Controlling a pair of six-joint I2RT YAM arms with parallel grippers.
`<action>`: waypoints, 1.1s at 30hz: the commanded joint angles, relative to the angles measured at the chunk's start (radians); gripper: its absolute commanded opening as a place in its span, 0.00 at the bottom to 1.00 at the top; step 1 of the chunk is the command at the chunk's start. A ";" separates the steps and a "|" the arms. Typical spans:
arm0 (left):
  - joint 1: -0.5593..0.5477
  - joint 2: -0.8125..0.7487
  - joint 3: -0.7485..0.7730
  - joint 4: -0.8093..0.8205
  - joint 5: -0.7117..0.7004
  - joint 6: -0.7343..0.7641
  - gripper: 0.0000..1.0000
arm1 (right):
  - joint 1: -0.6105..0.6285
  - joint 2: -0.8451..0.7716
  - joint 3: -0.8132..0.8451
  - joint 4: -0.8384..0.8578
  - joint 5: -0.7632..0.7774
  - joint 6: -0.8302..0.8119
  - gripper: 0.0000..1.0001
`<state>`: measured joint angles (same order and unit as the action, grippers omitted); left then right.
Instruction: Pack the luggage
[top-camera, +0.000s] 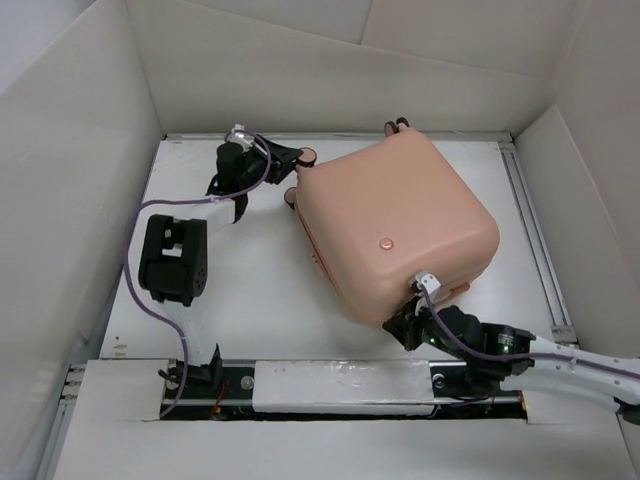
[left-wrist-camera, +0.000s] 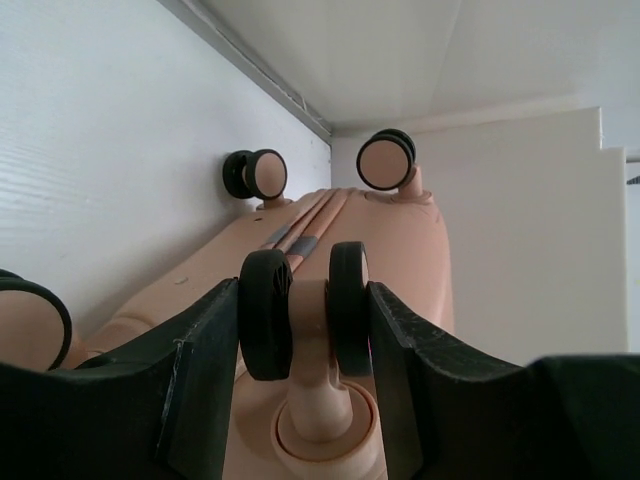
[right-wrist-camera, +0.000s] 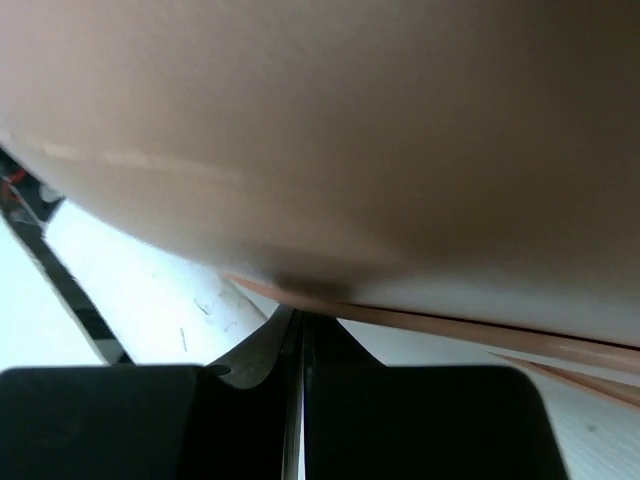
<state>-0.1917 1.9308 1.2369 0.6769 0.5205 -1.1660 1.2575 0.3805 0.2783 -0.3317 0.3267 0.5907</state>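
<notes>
Left fingers (left-wrist-camera: 205, 370): black, flat-faced, wedge-shaped; pinching a twin caster wheel (left-wrist-camera: 305, 310) from both sides, each pad against one black rubber disc, the peach hub and stem between them

Right fingers (right-wrist-camera: 400, 420): black, matte, pressed together with only a hairline seam showing; tips at the lower edge of a rounded shell corner, holding nothing

Luggage (top-camera: 395, 225): peach-pink hard-shell suitcase, smooth, rounded corners, closed; lying flat on the white worktop (top-camera: 250, 300), turned askew, right of centre and reaching the far edge; round emblem (top-camera: 386, 243) on the upper face near its front corner; wheel end facing the left arm, near corner over the right fingers

Further casters: two at the far end (left-wrist-camera: 255, 175) (left-wrist-camera: 385, 160), black tyres with peach caps; a third cut off by the frame edge (left-wrist-camera: 30, 320)

Surroundings: white panel walls (top-camera: 70, 150) on three sides; metal rail (top-camera: 535, 230) along the worktop's right edge; purple cable (top-camera: 128, 260) looped beside the left arm
</notes>
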 joint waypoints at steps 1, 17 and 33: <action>0.070 -0.240 -0.077 0.165 0.030 -0.009 0.00 | -0.018 0.073 0.139 0.123 0.029 -0.064 0.00; 0.213 -1.065 -0.554 -0.286 -0.088 0.212 0.00 | -0.584 0.454 0.473 0.175 -0.330 -0.312 0.00; 0.192 -1.529 -1.002 -0.408 -0.177 0.198 0.00 | -0.194 0.314 0.215 0.499 -0.137 0.129 0.00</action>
<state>0.0143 0.4129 0.2634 0.2493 0.3126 -0.9783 1.1297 0.6842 0.2977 0.0406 0.1841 0.7265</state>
